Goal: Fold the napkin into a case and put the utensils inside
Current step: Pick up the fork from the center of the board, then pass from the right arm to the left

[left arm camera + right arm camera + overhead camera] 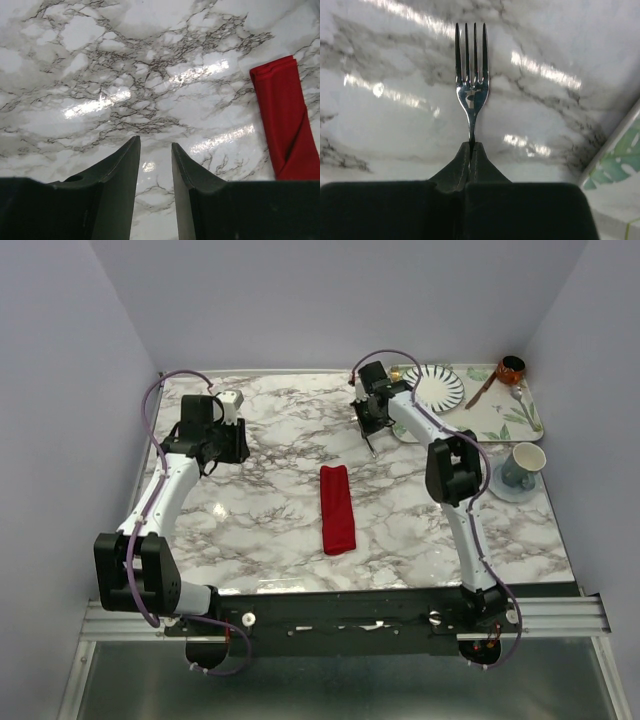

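Observation:
The napkin lies as a narrow red case (337, 510) lengthwise in the middle of the marble table; its top end also shows in the left wrist view as the case (285, 120). My right gripper (471, 146) is shut on the handle of a silver four-tined fork (471, 90), whose tines point away over the marble. From above, the right gripper (370, 430) hangs beyond the case's far end, beside the tray, with the fork (371, 448) below it. My left gripper (155, 142) is open and holds nothing. It hovers as the left gripper (236, 445) left of the case.
A leaf-patterned tray (530, 425) sits at the back right with a striped plate (435, 387), a brown cup (511, 368), a wooden utensil (482, 390) and a slim silver utensil (520, 398). A mug on a saucer (520, 468) stands nearer. The tray's edge (615, 165) shows in the right wrist view.

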### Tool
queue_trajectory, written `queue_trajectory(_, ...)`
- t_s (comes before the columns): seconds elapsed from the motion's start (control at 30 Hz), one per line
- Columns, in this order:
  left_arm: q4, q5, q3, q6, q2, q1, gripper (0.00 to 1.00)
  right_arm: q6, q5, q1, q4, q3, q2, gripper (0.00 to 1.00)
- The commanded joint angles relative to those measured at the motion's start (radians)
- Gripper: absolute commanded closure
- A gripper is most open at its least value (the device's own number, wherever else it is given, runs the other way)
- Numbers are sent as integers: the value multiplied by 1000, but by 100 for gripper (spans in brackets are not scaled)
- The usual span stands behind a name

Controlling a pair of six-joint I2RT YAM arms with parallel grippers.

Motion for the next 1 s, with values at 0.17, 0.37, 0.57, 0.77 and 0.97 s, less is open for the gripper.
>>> queue_trajectory(0.17,130,137,102,-148,61,4,55,11,30,13,96,-252,-428,99)
queue_trajectory(0.37,337,277,54,-353,54,-1,55,115,-61,59,131,-456,-631,99)
queue_trajectory(0.57,567,423,76,-548,103,-104,40,111,-114,145,237,-655,-782,99)
queue_trajectory(0.77,590,369,88,-585,138,-218,39,112,-127,197,274,-744,-874,99)
queue_trajectory(0.97,593,360,94,-627,176,-272,43,103,-127,231,288,-780,-919,99)
